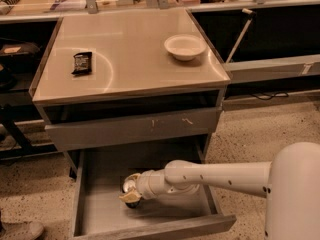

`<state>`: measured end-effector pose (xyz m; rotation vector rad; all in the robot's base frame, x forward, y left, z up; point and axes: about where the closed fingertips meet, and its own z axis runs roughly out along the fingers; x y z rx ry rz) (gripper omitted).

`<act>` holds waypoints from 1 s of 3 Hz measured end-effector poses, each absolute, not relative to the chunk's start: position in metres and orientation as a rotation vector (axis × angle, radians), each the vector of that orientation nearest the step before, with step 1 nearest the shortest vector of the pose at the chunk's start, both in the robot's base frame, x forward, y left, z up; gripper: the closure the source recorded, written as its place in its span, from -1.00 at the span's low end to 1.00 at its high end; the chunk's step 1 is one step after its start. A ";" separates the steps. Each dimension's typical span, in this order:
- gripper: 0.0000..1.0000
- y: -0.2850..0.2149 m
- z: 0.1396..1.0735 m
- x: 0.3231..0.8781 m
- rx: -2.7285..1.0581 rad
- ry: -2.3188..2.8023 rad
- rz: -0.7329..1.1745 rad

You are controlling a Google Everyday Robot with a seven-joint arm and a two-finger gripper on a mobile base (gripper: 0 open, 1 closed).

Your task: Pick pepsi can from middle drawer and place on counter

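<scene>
Camera view shows the pepsi can [128,185] on the middle drawer [100,211] floor, with the tool [131,196] right at it; whether it is clenched I cannot tell. Likely light, thin-walled and slick, so grasp across its side, mid-height, before lifting to the bench [135,49]

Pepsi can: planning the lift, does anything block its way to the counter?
The end effector is at the pepsi can in the middle drawer; only the upper drawer front lies between it and the counter.
</scene>
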<state>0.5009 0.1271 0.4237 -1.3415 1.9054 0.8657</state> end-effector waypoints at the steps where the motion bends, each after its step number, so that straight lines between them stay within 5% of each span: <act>1: 1.00 0.129 0.432 0.501 -1.331 1.907 0.881; 3: 1.00 0.133 0.497 0.510 -1.317 1.938 0.867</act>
